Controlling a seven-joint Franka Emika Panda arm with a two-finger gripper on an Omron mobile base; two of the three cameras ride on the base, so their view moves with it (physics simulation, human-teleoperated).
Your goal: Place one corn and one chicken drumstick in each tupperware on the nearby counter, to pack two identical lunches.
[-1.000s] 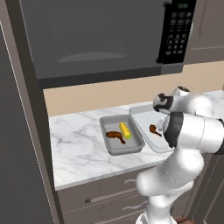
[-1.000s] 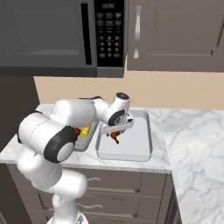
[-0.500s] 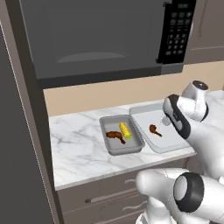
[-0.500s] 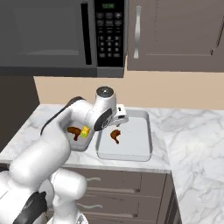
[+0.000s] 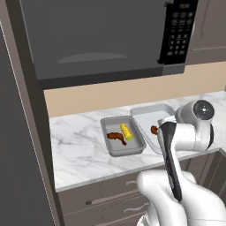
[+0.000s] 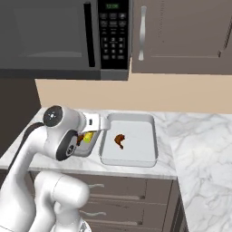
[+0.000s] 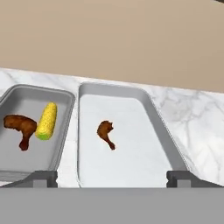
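Although the microwave [image 6: 68,38] has a keypad and a small green display, only some digits on them can be read, and no brand or label shows anywhere. Two trays sit side by side on the marble desk [image 5: 77,141], nearly touching. The smaller mid-grey tray [image 7: 17,166] on the left holds one corn [image 7: 47,120] and one chicken drumstick [image 7: 19,127], lying just beside each other. The larger pale tray [image 7: 131,166] on the right holds a single second drumstick [image 7: 106,133] near its middle. That makes two drumsticks, one corn cob and two trays.

From the hand view both trays' contents lie plainly open, and the claw [image 7: 112,178] hangs above the near rim of the pale tray with its fingertips [image 7: 41,178] spread wide, pinching nothing. From the left base view the arm covers much of the pale tray. From the right base view the arm hides most of the grey tray, yet the pale tray shows whole, and grey drawer fronts [image 6: 131,204] with bar handles appear below the desk.
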